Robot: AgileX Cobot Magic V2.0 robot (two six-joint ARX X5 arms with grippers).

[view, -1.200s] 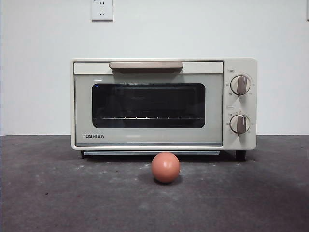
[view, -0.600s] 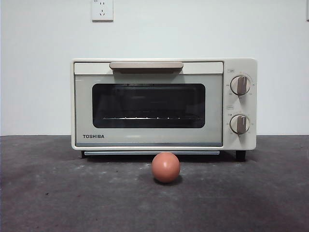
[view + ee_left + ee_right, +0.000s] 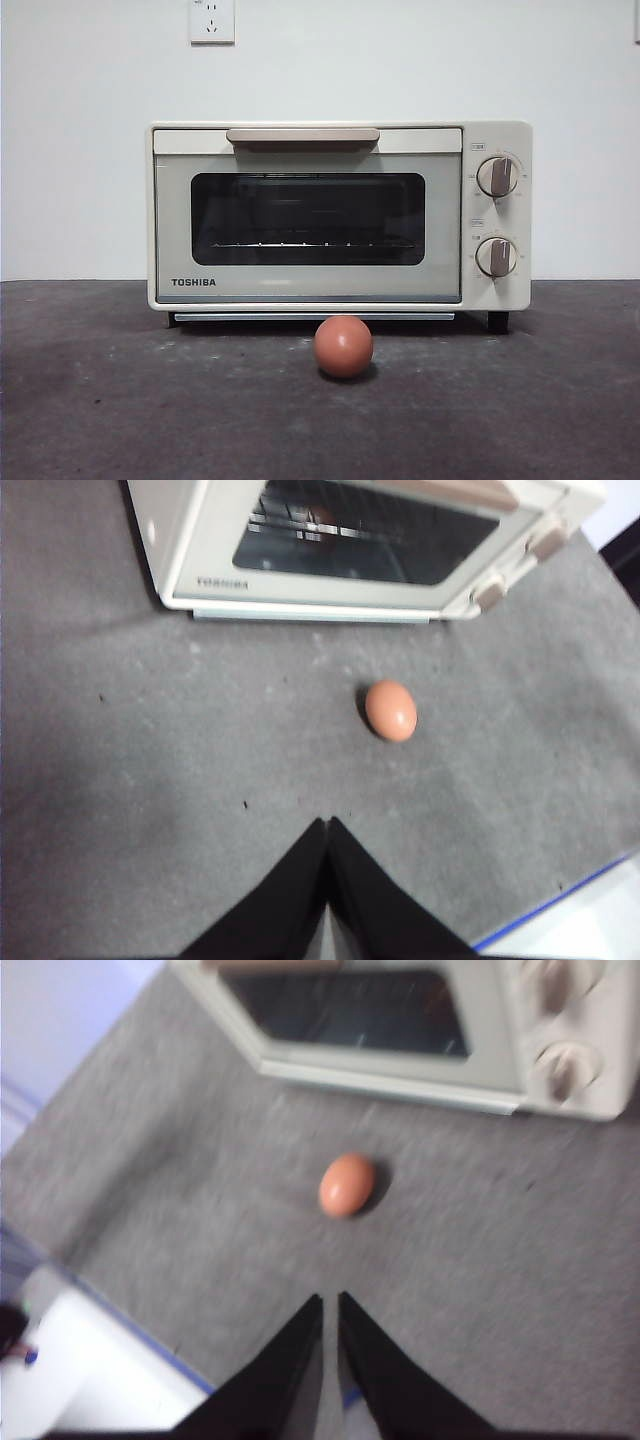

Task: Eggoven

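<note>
Right now we see the grey bench (image 3: 100, 420) carrying the cream toaster oven (image 3: 338, 215), its glass door shut. Just before the oven's front edge, near its middle, the egg (image 3: 343, 346) lies alone on the bench. Well back from the oven, our left claw (image 3: 328, 825) is pinched together and empty; our right claw (image 3: 330, 1300) is barely parted, empty too.

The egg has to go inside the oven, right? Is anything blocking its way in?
Yes: the oven's own door. The egg lies on the table just in front of the toaster oven, and the glass door is shut, with its handle up at the top. Nothing else lies between them. The door must come open first.
</note>
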